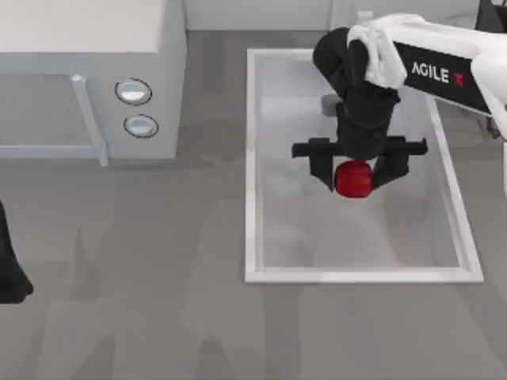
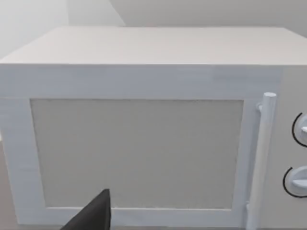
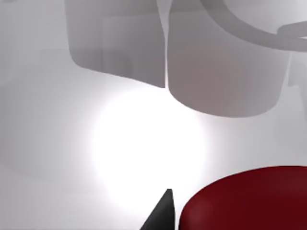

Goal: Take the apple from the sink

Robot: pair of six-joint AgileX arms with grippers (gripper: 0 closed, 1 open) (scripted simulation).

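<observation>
The red apple (image 1: 354, 179) sits inside the white sink (image 1: 252, 158), near the middle of the basin. My right gripper (image 1: 355, 176) reaches down into the sink from the top view's right. Its two black fingers (image 1: 322, 169) press against the apple's left and right sides, so it is shut on the apple. In the right wrist view the apple (image 3: 249, 199) looms large and dark red, with one black fingertip (image 3: 162, 213) right beside it over the pale basin floor. I cannot tell whether the apple rests on the floor or hangs above it.
A white microwave (image 1: 87, 71) with two round knobs (image 1: 133, 91) stands at the back left, its door (image 2: 139, 153) and handle (image 2: 261, 158) facing my left wrist camera. My left gripper (image 1: 11, 273) is parked at the table's left edge. Bare grey tabletop (image 1: 158, 317) lies in front.
</observation>
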